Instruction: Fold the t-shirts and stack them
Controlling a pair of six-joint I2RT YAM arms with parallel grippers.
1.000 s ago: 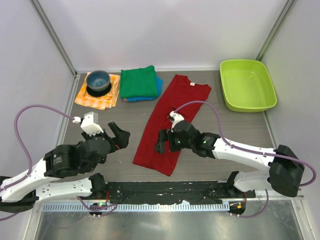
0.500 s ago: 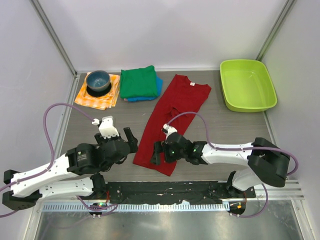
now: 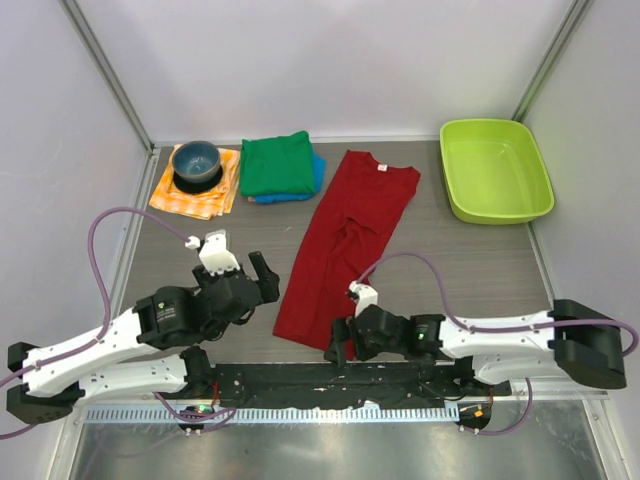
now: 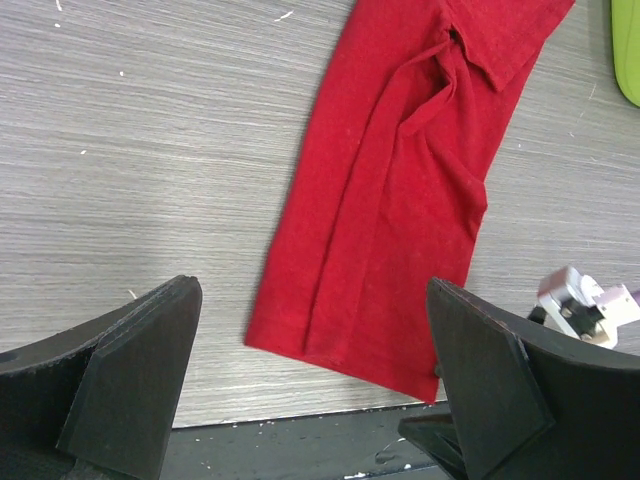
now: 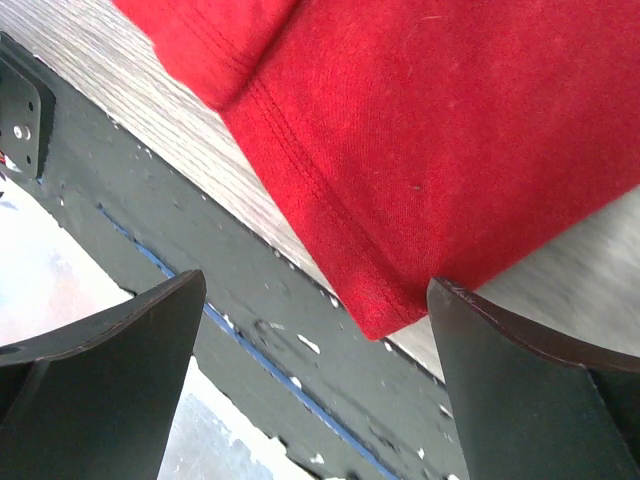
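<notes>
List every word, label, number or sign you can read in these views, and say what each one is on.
No text can be read in any view.
Neck tag of the red t-shirt: a small pale patch, too small to read.
Green t-shirt and lime tub: no print or label shows.

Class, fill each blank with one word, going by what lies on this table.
1. The green shirt lies folded on top of the ___ shirt.
2. The bowl stands on the ___-and-white checked cloth.
3. The stretched-out shirt nearest the arms is ___.
4. The left end effector and the right end effector both stand ___.

Missing words: blue; orange; red; open.
</notes>
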